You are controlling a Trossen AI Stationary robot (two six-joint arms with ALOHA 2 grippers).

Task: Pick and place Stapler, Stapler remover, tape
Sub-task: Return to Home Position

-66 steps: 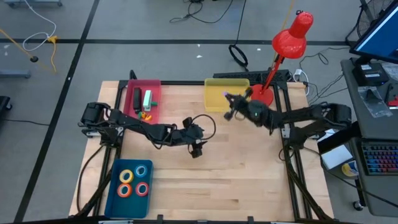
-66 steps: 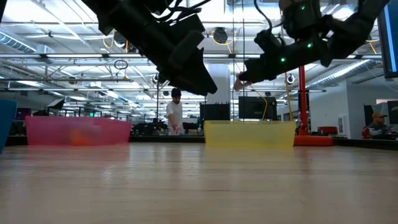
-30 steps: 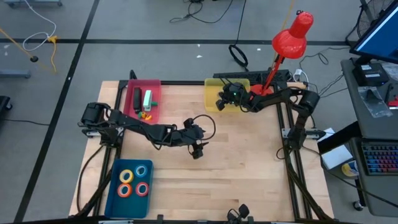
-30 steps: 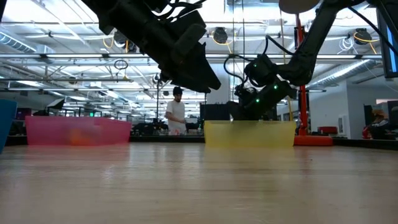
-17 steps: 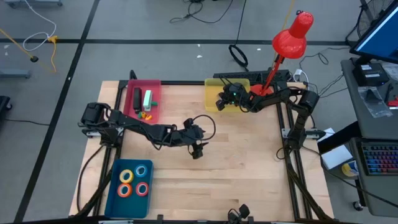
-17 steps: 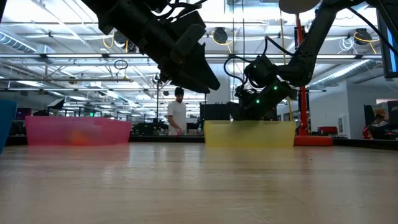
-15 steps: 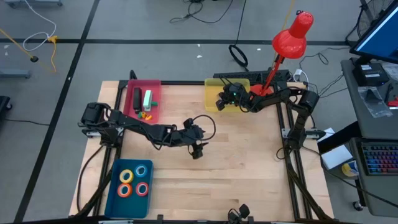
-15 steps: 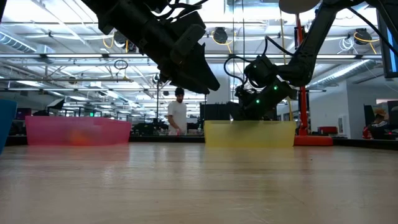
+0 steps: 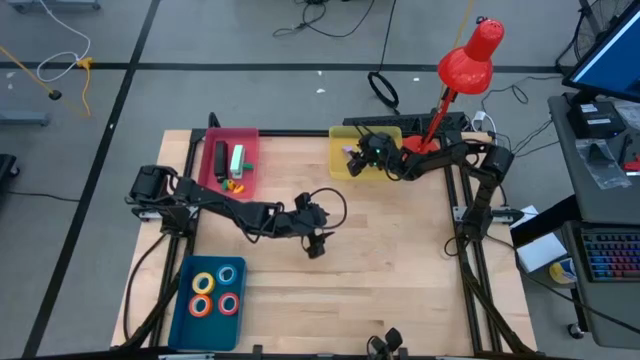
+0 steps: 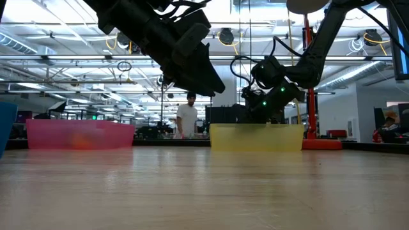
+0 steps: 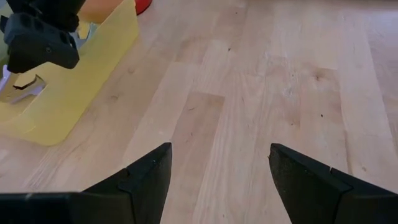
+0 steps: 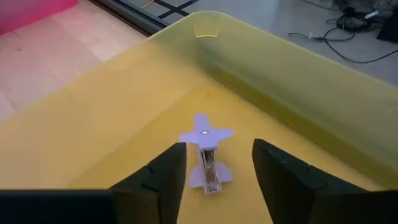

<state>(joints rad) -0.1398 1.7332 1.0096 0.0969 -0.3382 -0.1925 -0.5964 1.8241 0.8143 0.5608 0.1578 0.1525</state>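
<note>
Staple remover point(image 12: 206, 155): pale purple, winged.

From above, light falls bright and even across the desk point(image 9: 400, 270); I see only faint, soft shadows beneath the 2 arms. The low view looks straight into rows of ceiling lights point(image 10: 57, 59), so the left arm point(image 10: 172, 38) reads as a near-black silhouette against them, and the desk there carries a pale sheen. In the right wrist view the yellow bin point(image 12: 298, 81) glows, with 1 small white glint on the purple staple remover point(image 12: 205, 154).
</note>
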